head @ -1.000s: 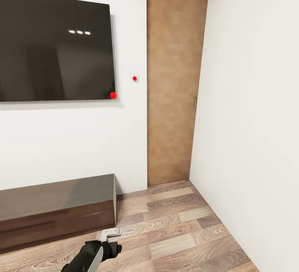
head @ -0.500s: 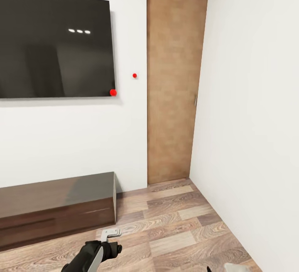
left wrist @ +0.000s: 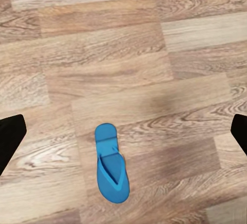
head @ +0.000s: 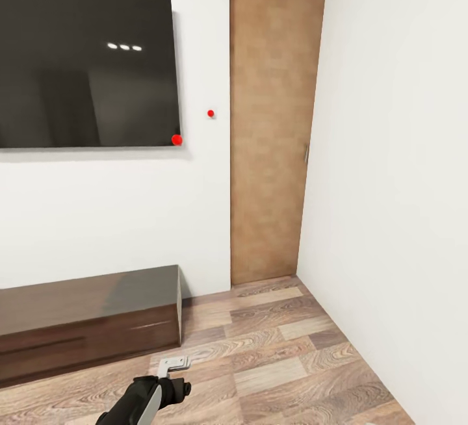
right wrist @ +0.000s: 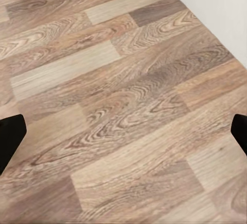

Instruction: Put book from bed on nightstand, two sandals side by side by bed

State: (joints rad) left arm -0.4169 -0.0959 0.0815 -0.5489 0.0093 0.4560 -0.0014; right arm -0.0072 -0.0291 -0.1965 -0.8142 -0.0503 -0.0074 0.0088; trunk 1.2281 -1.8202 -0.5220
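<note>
Head view, left to right: dark TV screen (head: pixel 88 64) on white wall; long dark TV bench (head: pixel 88 321) on the wood-plank floor (head: pixel 292 360) below it; plain brown door (head: pixel 273 132), closed, in the room corner; white side wall at right.

Left arm (head: pixel 146 399) low in front of the bench.

Left claw (left wrist: pixel 123 131): spread wide, dark fingertips (left wrist: pixel 10 139) at both picture edges, nothing between them. One blue sandal (left wrist: pixel 110 165) lies flat on the floor under it, sole down.

Right claw (right wrist: pixel 123 131): spread, over bare planks close to the wall.
</note>
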